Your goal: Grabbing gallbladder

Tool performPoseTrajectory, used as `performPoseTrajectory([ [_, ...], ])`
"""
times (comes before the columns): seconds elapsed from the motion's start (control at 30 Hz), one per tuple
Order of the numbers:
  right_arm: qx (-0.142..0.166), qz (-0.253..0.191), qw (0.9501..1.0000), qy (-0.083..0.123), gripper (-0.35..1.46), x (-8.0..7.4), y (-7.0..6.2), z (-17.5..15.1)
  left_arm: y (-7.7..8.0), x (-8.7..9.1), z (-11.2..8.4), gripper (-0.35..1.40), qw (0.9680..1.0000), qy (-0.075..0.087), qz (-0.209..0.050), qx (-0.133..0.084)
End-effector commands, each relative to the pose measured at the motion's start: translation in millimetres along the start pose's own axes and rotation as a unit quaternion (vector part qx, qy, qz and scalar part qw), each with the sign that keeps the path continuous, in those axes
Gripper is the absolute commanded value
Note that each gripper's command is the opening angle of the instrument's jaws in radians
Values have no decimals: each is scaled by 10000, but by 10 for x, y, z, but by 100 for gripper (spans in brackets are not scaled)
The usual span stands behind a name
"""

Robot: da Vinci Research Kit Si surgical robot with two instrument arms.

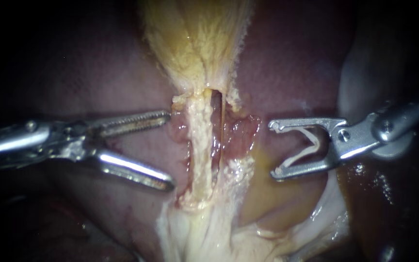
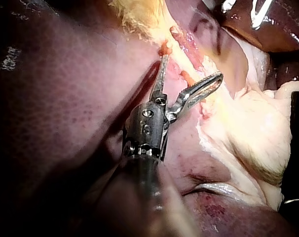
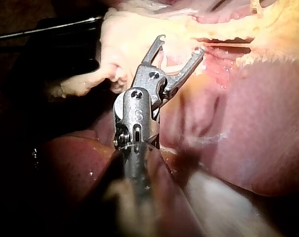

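Observation:
The yellowish gallbladder [image 1: 195, 39] hangs at the top centre and narrows to a neck. Below it run a pale tube [image 1: 197, 145] and a thinner strand [image 1: 222, 128] with a dark slit between them. My left instrument [image 1: 169, 150] stands open just left of the pale tube, its toothed upper jaw tip close against the tissue under the neck, gripping nothing. In the left wrist view my left instrument [image 2: 192, 64] also gapes beside the pale tissue. My right instrument [image 1: 273, 150] sits right of the tubes, jaws wide apart around a white V-shaped clip [image 1: 311, 145], clear of the tissue; its wrist view shows the right instrument [image 3: 181, 44] likewise.
Dark red liver [image 1: 292, 58] lies on both sides of the gallbladder. Whitish fatty tissue [image 1: 204, 233] spreads below the tubes. A yellow-brown patch [image 1: 272, 199] lies under my right instrument's jaws. Raw pink tissue [image 1: 241, 133] flanks the thinner strand.

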Motion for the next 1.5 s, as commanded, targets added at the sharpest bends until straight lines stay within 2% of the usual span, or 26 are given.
performPoseTrajectory([
  [0.03, 0, 0, 10000, 0, 50, 0, 0, 0, 3, -2, 0, 81, 10000, -2, -17, -22],
  [0.37, -1, 0, 10000, 0, 50, 0, 0, 0, 25, -19, 13, 74, 9994, -79, -75, -318],
  [0.57, -1, 0, 10000, 0, 50, 0, 0, 1, 35, -21, 25, 66, 9987, -126, -124, -469],
  [0.67, -1, 0, 10000, 0, 50, 1, 0, 1, 40, -19, 27, 56, 9987, -142, -135, -480],
  [0.97, -2, 1, 10000, 0, 50, 1, 0, 1, 45, -4, 30, 7, 9984, -153, -108, -540],
  [1.1, 0, 0, 10000, 1, 50, 1, 0, 1, 49, 3, 27, -35, 9983, -141, -94, -549],
  [1.5, 0, 0, 10000, 1, 50, 1, -1, 1, 46, -10, 5, -35, 9986, -26, -138, -508],
])
